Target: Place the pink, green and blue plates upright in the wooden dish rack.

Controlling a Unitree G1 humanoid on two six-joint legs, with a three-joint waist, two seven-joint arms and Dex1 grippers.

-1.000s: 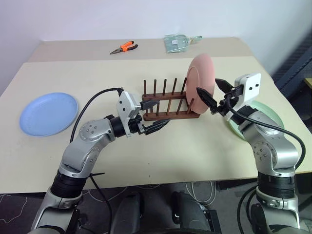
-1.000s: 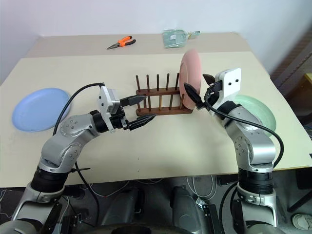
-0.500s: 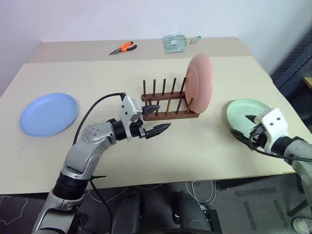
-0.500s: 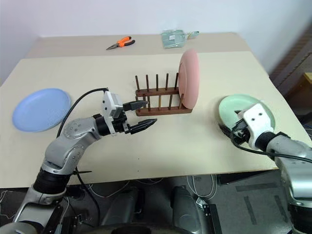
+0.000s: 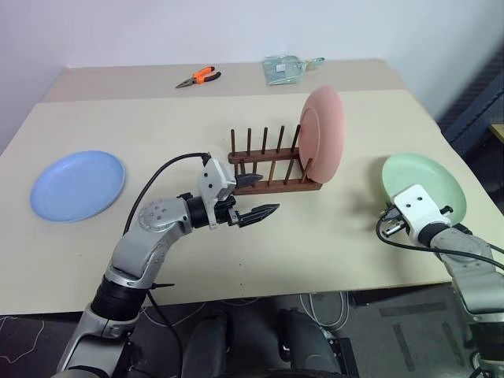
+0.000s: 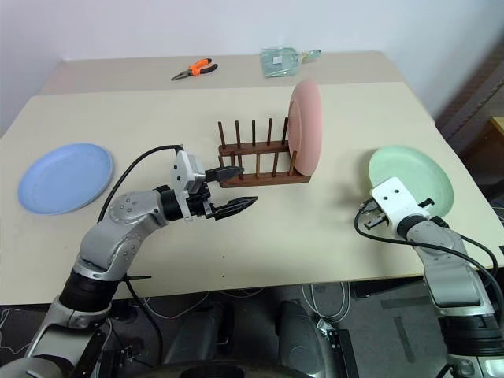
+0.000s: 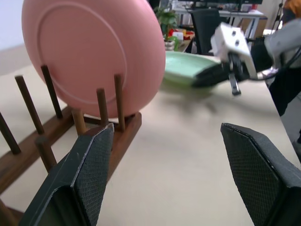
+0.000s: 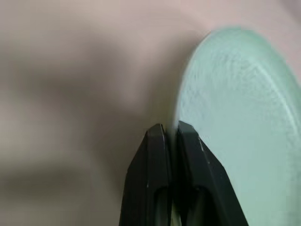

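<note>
Green plate pinched at near rim by my right hand; rack lies leftward; left hand open beside it.

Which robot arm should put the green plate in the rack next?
Right. Its fingers are shut on the green plate's rim. The left gripper, open, hovers near the wooden dish rack, where the pink plate stands.
</note>
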